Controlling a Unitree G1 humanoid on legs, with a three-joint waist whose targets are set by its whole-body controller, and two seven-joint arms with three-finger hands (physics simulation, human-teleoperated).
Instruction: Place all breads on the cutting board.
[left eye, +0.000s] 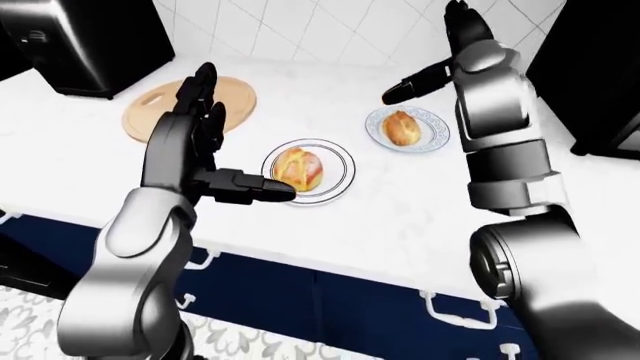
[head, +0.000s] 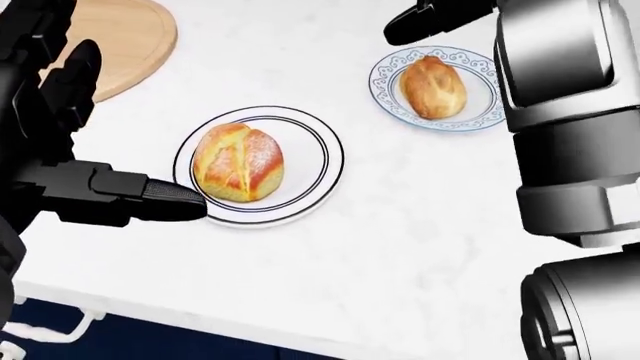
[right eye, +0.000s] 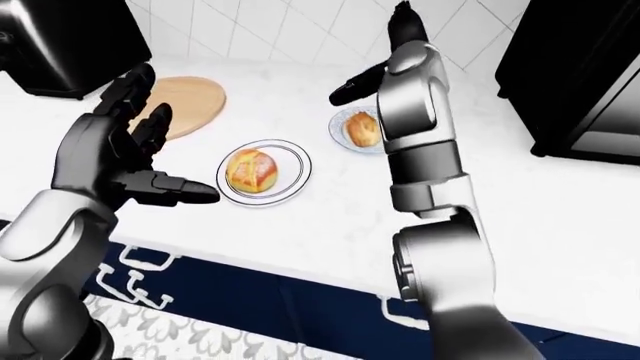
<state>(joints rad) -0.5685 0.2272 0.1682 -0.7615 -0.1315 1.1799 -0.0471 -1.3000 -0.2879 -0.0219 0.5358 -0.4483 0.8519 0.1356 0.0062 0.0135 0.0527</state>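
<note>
Two plated breads, the near bread (head: 237, 163) and far bread (head: 432, 86), sit on the white worktop (head: 400, 247). The cutting board (head: 120, 41) lies far left, with bare marble between. Left robot hand (head: 70, 142) and right robot hand (left eye: 440, 56) both hold their fingers spread, gripping nothing.

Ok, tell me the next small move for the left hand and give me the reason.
Probably ease the left hand a little toward the view's right and close its fingers round the dusted bread roll. That hand is open, its thumb tip at the rim of the black-ringed plate, and nothing is held yet. The cutting board lies bare, up and to the left.
</note>
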